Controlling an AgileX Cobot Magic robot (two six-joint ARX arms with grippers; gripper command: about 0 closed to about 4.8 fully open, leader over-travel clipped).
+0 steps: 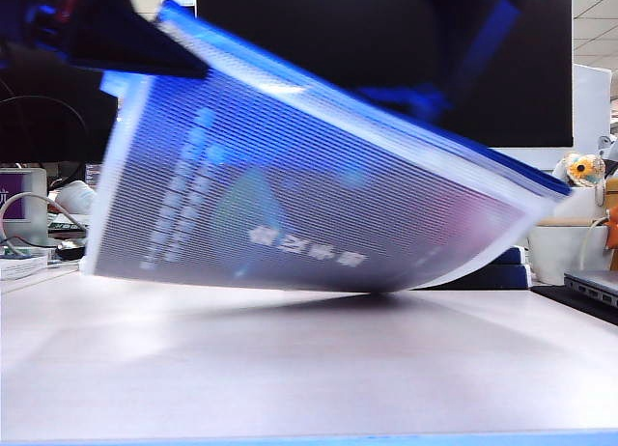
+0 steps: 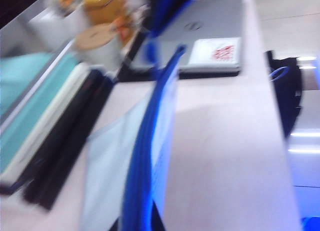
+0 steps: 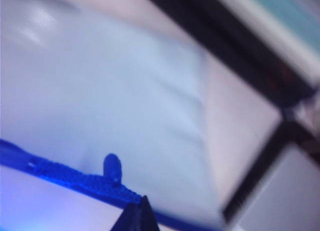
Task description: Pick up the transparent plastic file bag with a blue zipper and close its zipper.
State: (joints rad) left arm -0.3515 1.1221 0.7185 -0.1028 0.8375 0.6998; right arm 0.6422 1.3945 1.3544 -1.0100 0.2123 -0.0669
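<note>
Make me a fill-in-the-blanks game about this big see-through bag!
1. The translucent mesh plastic file bag is lifted off the ___ tabletop.
2. The bag's zipper strip is coloured ___.
3. In the left wrist view, a grey ___ lies shut on the table.
4. The left pincer grips the bag's upper ___ corner in the exterior view.

Missing words: white; blue; laptop; left

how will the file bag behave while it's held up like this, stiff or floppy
Probably floppy: the file bag bows between the left pincer and right pincer, its lower edge sagging to the table. Likely light. Smooth plastic may slip.
</note>
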